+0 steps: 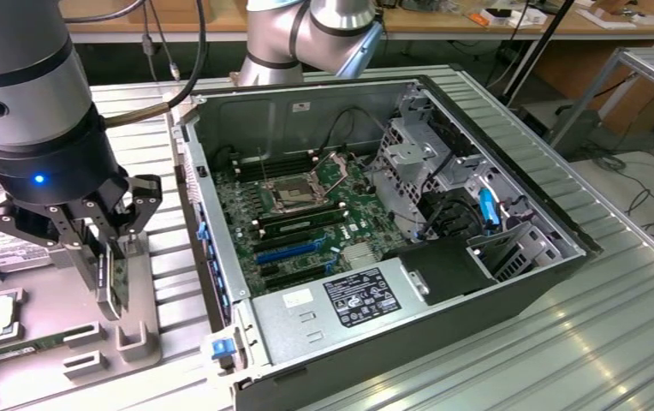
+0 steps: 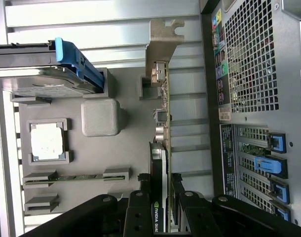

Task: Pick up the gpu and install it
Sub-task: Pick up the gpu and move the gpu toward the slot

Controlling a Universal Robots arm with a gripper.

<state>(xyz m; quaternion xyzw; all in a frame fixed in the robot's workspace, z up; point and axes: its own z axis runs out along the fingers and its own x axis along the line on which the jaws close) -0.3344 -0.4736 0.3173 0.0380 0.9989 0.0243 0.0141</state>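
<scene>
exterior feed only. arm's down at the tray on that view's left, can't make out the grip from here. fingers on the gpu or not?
Observer: Yes, as far as the wrist view shows. The fingers sit against both faces of the gpu, one on each side, with no gap I can see.
Operator: where's the bracket?
Observer: The silver bracket is at the end of the card away from the grip, beside a gray post of the tray.
Operator: what's alongside the card?
Observer: The case's rear panel runs parallel to the card, and the blue slot latches show on it.
</scene>
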